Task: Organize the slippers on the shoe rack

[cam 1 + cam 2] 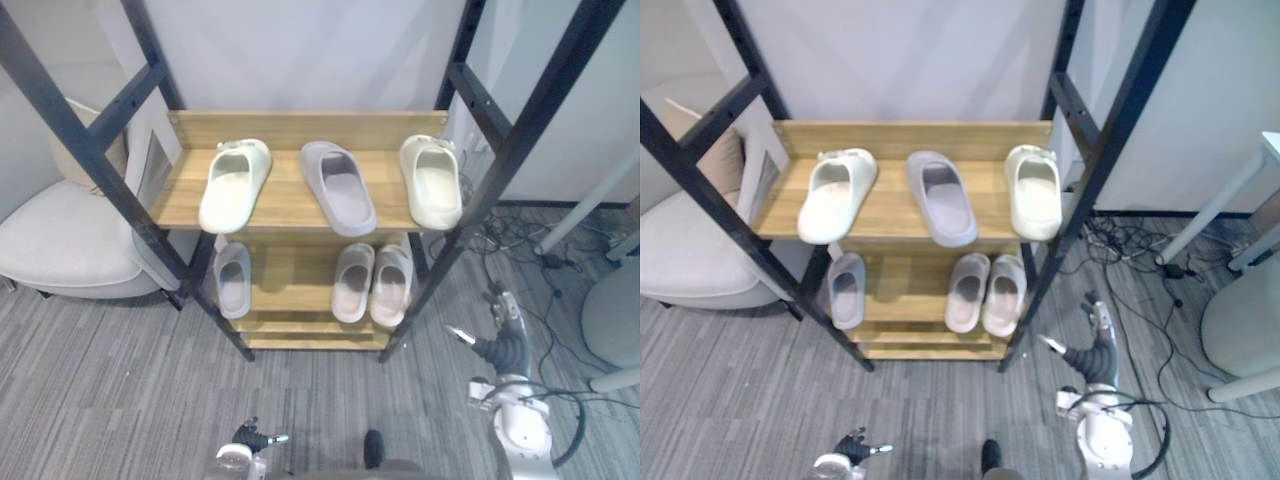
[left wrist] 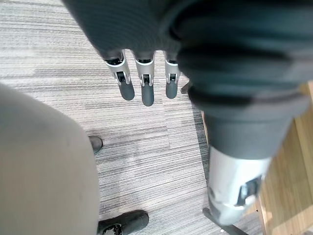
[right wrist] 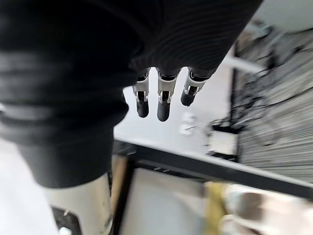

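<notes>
A: What are the hands doing in front of the black metal-framed shoe rack with wooden shelves (image 1: pixel 300 128)?

B: The left hand (image 1: pixel 250 437) is hanging low over the grey striped carpet (image 1: pixel 100 400), well short of the rack. Its fingers (image 2: pixel 145 90) are straight and relaxed and are carrying nothing. The right hand (image 1: pixel 498 350) is hovering higher, just outside the rack's front right post, and is also loosely spread and empty.

A: So where are the slippers lying?

B: All on the rack. On the lower shelf a single lilac-grey foam slipper (image 1: pixel 232 279) is sitting at the rack's left side. A pair of pale pinkish-white foam slippers (image 1: pixel 355 283) is resting side by side, touching, toward its right.

A: And farther up?

B: On the upper shelf a second lilac-grey foam slipper (image 1: pixel 338 187) is lying in the middle. It is splitting a cream foam slipper (image 1: pixel 235 185) at the rack's left end from its cream foam match (image 1: pixel 431 181) at the right end.

A: Why is the right hand waiting there?

B: I'm guessing it is lining up a reach. The lilac two are sitting on different shelves, so one is probably needing a move to bring the pairs together.

A: Anything beyond?

B: A beige upholstered armchair (image 1: pixel 60 240) is standing just left of the rack, behind its frame.
</notes>
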Controlling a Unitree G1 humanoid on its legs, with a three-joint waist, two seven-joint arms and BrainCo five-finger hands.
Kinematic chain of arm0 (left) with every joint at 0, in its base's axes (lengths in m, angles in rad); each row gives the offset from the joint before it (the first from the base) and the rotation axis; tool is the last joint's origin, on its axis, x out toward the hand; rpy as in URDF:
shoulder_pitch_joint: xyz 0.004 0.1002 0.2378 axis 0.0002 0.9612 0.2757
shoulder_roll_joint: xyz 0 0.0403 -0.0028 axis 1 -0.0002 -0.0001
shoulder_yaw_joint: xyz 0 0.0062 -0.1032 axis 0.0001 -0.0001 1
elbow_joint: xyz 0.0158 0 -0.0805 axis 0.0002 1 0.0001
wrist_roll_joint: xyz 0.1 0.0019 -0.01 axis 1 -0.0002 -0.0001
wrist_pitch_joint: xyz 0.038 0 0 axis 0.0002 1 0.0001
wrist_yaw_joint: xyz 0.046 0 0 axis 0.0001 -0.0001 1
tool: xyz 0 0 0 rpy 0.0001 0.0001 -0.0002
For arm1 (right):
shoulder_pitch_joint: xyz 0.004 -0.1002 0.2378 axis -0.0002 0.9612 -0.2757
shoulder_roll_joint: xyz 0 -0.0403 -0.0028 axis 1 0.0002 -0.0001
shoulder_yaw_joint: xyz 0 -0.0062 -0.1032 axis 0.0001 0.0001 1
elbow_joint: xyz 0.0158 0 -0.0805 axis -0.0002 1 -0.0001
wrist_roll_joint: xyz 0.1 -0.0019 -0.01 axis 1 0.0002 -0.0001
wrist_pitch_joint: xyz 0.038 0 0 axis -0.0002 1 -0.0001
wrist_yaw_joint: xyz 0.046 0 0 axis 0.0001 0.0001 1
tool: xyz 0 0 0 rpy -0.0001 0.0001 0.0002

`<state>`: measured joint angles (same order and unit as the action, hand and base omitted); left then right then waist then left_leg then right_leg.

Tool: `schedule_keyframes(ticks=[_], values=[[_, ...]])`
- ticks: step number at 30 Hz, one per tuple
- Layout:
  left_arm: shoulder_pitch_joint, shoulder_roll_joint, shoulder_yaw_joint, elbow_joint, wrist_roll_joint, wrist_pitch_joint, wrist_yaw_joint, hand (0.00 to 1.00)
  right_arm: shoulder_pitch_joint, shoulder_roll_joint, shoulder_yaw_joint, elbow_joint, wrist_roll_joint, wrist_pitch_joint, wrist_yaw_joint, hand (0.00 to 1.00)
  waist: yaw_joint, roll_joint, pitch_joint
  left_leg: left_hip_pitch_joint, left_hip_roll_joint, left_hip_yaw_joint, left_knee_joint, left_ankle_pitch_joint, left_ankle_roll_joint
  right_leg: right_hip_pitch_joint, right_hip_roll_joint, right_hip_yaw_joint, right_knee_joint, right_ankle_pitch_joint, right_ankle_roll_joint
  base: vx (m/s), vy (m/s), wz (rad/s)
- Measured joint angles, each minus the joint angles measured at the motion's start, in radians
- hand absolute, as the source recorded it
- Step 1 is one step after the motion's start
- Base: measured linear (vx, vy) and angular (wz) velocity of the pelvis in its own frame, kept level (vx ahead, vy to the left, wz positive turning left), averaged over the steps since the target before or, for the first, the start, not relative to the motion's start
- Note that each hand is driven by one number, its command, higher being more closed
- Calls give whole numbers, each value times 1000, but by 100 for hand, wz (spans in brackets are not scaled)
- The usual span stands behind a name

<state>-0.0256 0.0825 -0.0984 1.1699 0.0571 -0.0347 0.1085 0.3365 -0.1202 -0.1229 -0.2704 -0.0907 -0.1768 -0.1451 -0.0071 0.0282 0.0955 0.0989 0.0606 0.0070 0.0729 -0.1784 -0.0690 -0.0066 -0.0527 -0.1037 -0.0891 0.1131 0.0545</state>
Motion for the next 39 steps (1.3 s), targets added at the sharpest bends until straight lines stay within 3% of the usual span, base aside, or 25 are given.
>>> schedule_keyframes(ticks=[6, 17, 25, 35, 39], values=[[0, 0, 1, 0, 0, -3, 1, 0, -60, -39, 34, -82, -26, -30, 6, 0, 8, -2, 0, 2, -2, -7, 0, 0, 1, 10, -2, -5, -7, -2, 2, -41, 1, 3], [5, 1, 5, 0, 0, -3, 1, 0, -254, -211, 85, -82, -15, -32, -11, 0, 8, -3, 0, -9, 1, -40, -11, 14, 0, 10, -3, -34, 0, 0, 0, -11, -6, 8], [6, 6, 5, -3, -2, -4, 0, 0, -509, -352, 176, 126, 28, -18, -12, 0, 14, -15, 0, -15, -3, -49, -19, 20, 3, 7, -7, -49, 0, 0, 0, -4, 5, 3], [9, 13, 34, -24, -22, -4, 1, 0, -808, -452, 282, 406, 54, 30, -14, 0, 22, -39, 14, -49, -7, -83, -36, 42, 2, -17, -13, -76, 0, 0, 0, -7, 0, 9], [10, 12, 42, -32, -34, -5, 1, 0, -924, -490, 342, 527, 54, 47, -14, 0, 39, -40, 15, -64, -9, -85, -35, 43, 3, -30, -14, -76, 0, 0, -1, -3, 2, 1]])
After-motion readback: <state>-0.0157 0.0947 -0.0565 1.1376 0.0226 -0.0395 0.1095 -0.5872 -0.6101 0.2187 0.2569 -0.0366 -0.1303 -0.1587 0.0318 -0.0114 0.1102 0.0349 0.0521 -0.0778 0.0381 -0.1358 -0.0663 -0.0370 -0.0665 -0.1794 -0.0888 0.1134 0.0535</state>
